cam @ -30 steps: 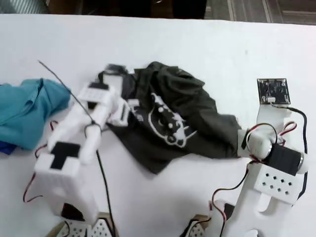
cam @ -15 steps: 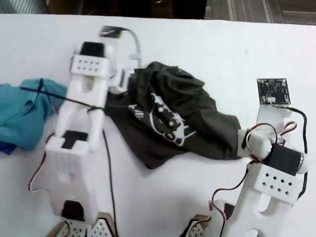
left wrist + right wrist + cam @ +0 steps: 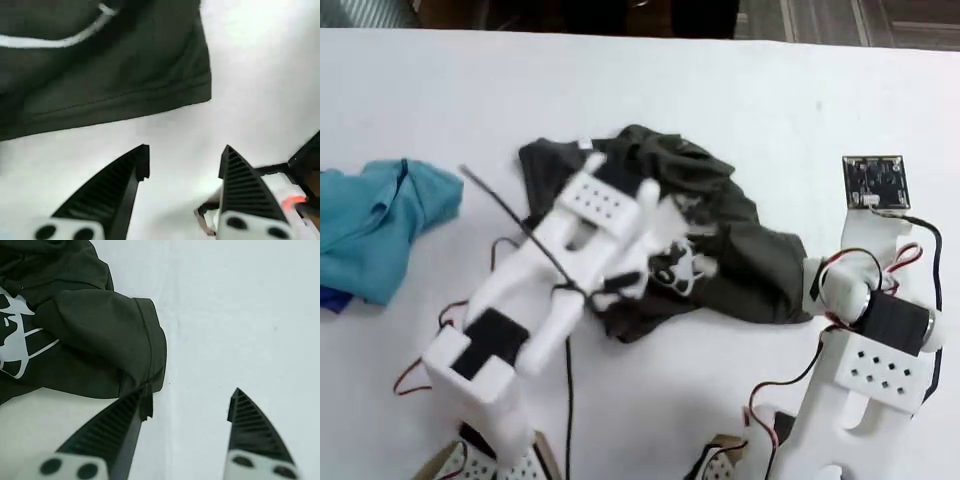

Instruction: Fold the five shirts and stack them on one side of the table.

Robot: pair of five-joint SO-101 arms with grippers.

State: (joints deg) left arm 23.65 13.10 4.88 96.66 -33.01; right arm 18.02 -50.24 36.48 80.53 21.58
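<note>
Air is all that lies between my left fingers (image 3: pixel 122 182); they stand spread over bare surface (image 3: pixel 260 60), with the hem of the dark shirt (image 3: pixel 100 65) just beyond their tips. My right fingers (image 3: pixel 112 427) are spread too, gripping nothing; the shirt's sleeve lies just beside one tip. Half a second ago my left arm (image 3: pixel 570 250) stood at the far left edge of the dark shirt, near the teal shirt (image 3: pixel 370 225); now it has swung across the print toward the near hem; my right arm (image 3: pixel 865 330) has kept still. The dark shirt is crumpled mid-surface as before, the teal one well apart at the left; I judge no fold is made yet, and the hem looks like my next hold.
</note>
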